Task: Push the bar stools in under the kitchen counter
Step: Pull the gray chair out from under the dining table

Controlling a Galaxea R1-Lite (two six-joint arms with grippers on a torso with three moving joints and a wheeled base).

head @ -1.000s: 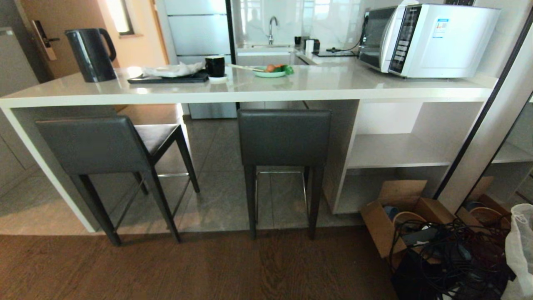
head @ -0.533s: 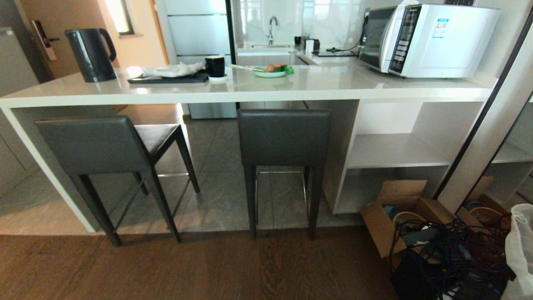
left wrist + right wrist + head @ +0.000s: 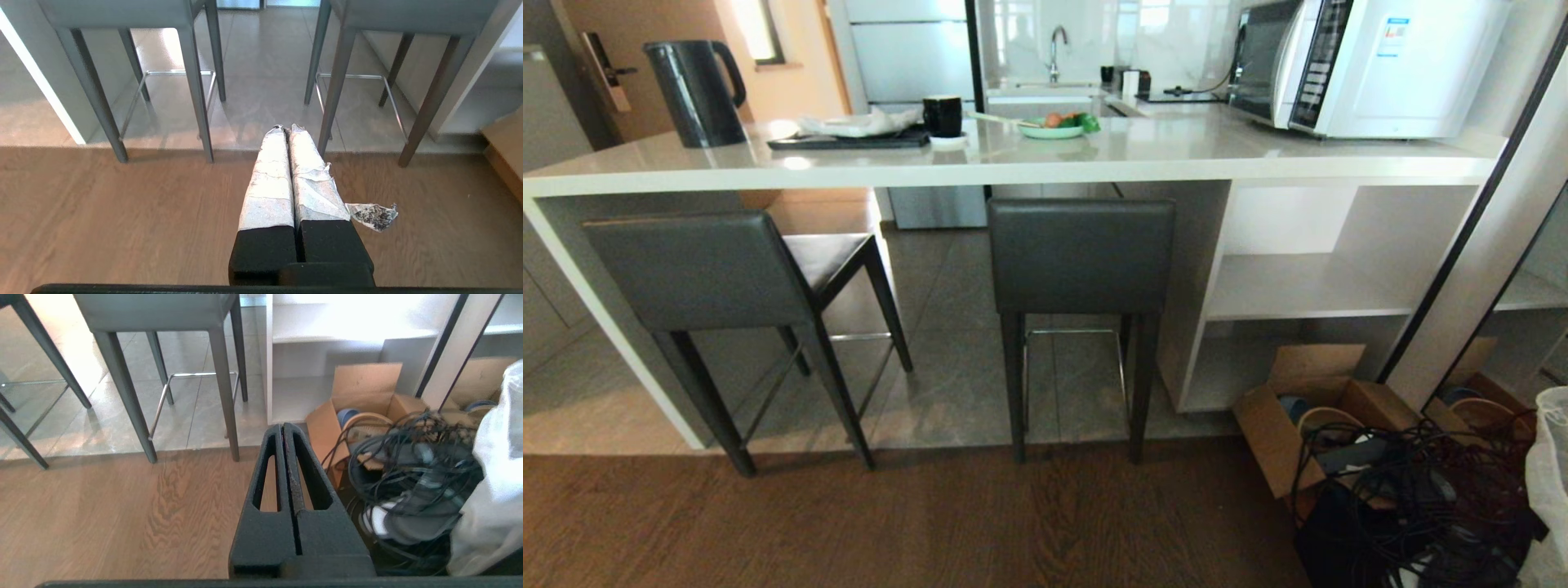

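Two bar stools stand at the kitchen counter (image 3: 1045, 167), backrests toward the camera. Left stool (image 3: 698, 273) sits at about 9 o'clock in the head view, turned at an angle, its seat partly showing beyond the backrest, near the counter's slab leg (image 3: 613, 322). Right stool (image 3: 1081, 257) at roughly 12 o'clock, squared to the counter, its backrest just below the counter edge, rear legs at the seam where tile floor (image 3: 947, 392) meets wood floor (image 3: 931, 523). Shelf unit (image 3: 1298, 286) just to the right stool's 3 o'clock. On the counter top: kettle (image 3: 690, 91) at 10 o'clock, mug (image 3: 943, 115), green plate (image 3: 1052, 129), microwave (image 3: 1364, 65) at 2 o'clock. Cardboard box (image 3: 1307, 408) and a tangle of cables (image 3: 1413, 490) on the floor at 4 o'clock. Neither arm shows in the head view. Left gripper (image 3: 288, 130), fingers wrapped in pale tape, pressed together, empty, hangs over the wood floor facing the gap between the stools. Right gripper (image 3: 284, 426), black fingers pressed together, empty, hangs over the wood floor with the right stool's legs at its 11 o'clock and the box just beside.
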